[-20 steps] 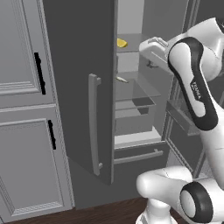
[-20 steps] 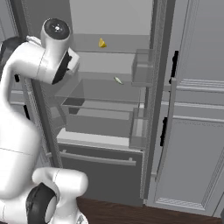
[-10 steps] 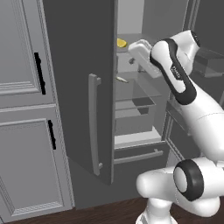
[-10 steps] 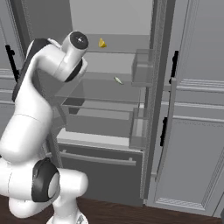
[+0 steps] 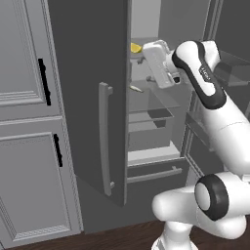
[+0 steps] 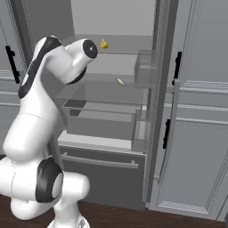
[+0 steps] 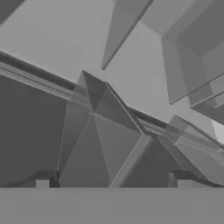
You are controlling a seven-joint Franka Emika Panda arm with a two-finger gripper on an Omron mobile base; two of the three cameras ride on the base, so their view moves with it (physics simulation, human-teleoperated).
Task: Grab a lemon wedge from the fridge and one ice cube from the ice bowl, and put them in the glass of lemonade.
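Note:
The fridge (image 5: 88, 73) stands with its doors open, glass shelves showing inside (image 6: 102, 95). A small yellow lemon wedge (image 5: 135, 48) lies on the top shelf, also seen from the right (image 6: 103, 43). My gripper (image 5: 148, 50) hovers just right of the wedge, at about its height, apart from it. In the hand view the gripper (image 7: 111, 183) is open, its two dark fingertips (image 7: 42, 182) wide apart with nothing between them, over tilted glass shelf edges. The ice bowl, ice cube and glass of lemonade are out of view.
A thin pale elongated item (image 5: 136, 89) lies on the shelf below the wedge (image 6: 120, 81). The left fridge door with its long handle (image 5: 104, 136) juts out beside the arm. Door bins (image 6: 144, 69) line the right side. Light grey cabinets (image 5: 27, 122) flank the fridge.
The jaws have gone from shut to wide open. The arm has swung in toward the fridge's upper shelf, bringing the hand closer to the lemon wedge.

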